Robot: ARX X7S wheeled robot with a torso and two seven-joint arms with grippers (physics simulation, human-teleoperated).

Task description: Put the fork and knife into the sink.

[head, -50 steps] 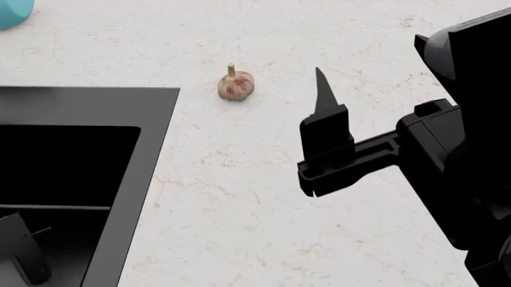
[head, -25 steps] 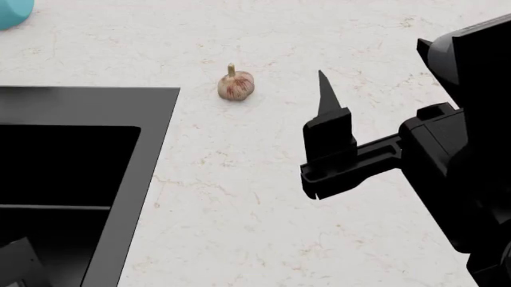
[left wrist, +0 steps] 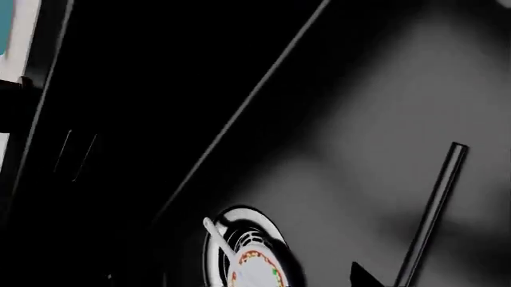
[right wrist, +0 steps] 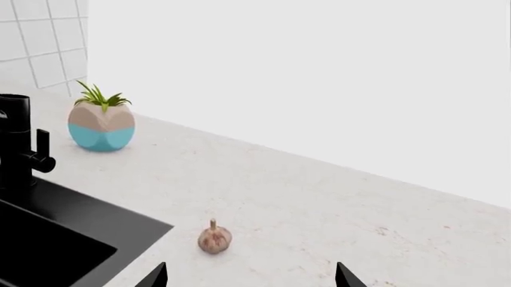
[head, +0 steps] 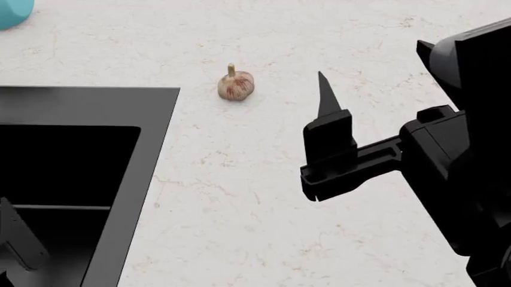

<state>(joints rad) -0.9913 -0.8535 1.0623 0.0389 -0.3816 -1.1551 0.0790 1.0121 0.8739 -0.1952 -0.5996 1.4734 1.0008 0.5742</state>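
Note:
The black sink (head: 88, 104) fills the left of the head view. On its floor (left wrist: 359, 119), beside the round metal drain (left wrist: 243, 257), lies a slim grey rod (left wrist: 431, 209) that looks like the fork's handle; its tines are out of frame. My left gripper (head: 16, 239) hangs inside the basin, open. One dark fingertip (left wrist: 361, 277) shows just beside the handle and is not holding it. My right gripper (right wrist: 251, 278) stands open and empty over the counter, right of the sink, with both fingertips (right wrist: 158, 274) showing. The knife is out of view.
A garlic bulb (head: 236, 85) sits on the pale stone counter between the sink and my right gripper. A black faucet (right wrist: 16, 143) rises at the sink's back rim. A blue and beige plant pot (right wrist: 100, 122) stands behind it near the tiled wall.
In the sink, my left gripper's finger dropped toward the frame's bottom, then rose again nearer the left edge. The right gripper drifted very slightly to the right.

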